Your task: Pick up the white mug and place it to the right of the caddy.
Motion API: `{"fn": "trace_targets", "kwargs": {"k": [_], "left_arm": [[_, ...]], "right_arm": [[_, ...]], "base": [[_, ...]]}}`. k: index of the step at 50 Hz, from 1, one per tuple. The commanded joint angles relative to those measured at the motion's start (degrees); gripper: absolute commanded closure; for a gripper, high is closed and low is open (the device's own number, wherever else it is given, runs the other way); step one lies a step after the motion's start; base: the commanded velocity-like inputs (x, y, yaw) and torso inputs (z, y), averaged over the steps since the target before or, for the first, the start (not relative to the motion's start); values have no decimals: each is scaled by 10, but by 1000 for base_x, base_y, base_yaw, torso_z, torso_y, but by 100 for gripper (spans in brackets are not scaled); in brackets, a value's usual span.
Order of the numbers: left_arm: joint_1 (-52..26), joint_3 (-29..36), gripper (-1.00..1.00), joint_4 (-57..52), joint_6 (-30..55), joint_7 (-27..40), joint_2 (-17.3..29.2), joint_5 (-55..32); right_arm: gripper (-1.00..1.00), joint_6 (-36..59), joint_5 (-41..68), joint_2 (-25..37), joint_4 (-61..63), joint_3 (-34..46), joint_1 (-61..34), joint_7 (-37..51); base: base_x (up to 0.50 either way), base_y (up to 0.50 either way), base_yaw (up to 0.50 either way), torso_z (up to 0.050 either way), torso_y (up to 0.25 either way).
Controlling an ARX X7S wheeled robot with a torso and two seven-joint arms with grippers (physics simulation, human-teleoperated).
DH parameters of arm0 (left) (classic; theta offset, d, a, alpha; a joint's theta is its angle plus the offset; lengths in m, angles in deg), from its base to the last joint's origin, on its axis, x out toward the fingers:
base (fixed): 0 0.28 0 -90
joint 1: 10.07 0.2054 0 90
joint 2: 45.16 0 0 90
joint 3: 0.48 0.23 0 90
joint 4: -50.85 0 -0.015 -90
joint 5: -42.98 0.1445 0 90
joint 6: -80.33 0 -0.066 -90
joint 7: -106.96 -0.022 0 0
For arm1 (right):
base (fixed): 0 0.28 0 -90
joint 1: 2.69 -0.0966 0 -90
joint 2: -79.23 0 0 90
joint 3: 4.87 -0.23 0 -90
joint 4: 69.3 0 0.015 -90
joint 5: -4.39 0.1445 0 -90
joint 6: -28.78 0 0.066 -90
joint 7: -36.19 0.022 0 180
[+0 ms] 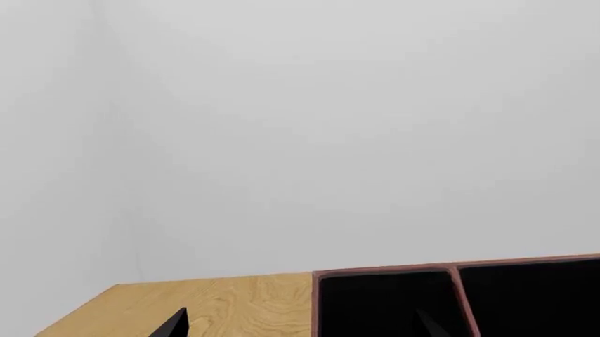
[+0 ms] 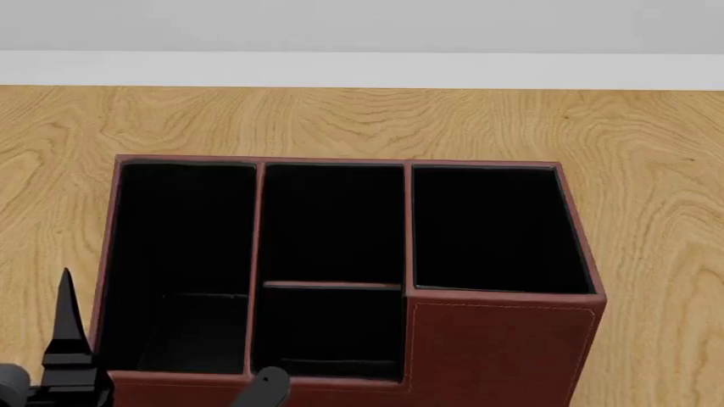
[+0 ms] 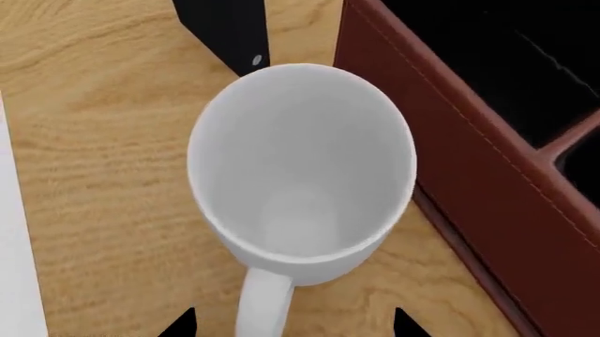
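The white mug (image 3: 300, 168) stands upright on the wooden table, seen from above in the right wrist view, its loop handle (image 3: 263, 302) pointing toward the camera. My right gripper (image 3: 292, 326) is open, its two dark fingertips wide apart on either side of the handle and not touching it. The mug stands close beside a wall of the dark red-brown caddy (image 3: 468, 161). The head view shows the caddy (image 2: 498, 348) whole with its black-lined compartments, but not the mug, and only a piece of the right gripper. My left gripper (image 2: 164, 365) is open at the caddy's near left corner, holding nothing.
A black tapered finger of my left gripper shows just beyond the mug. A white strip (image 3: 14, 246) borders the wood on one side. Bare wooden table (image 2: 656, 170) surrounds the caddy, with a pale wall (image 2: 362, 25) behind. The left wrist view shows the caddy rim (image 1: 450, 270).
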Motion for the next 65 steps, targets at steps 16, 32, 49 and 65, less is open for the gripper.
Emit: {"fn": "trace_targets", "kwargs": {"k": [16,32,49,65], "left_arm": [[2,1,-100,0,-7,5,5,-6],[2,3,-100,-1,-6,8,8,-9],[1,3,-100,-3,-5,10,12,-15],[48,-47,-100,-99,-17,50,18,-8]], "right_arm": [[-100,-38,-32,-17,-69,44,7,-46],[-100,-56,-42,-22,-102,55,7,-65],[100,-61,-44,-23,-115,62,6,-71],[100,-35,-25,-12,-58,51,3,-37]], "base": [[0,0,0,0,0],[0,0,0,0,0],[1,1,3,0,0],[1,1,2,0,0]]}}
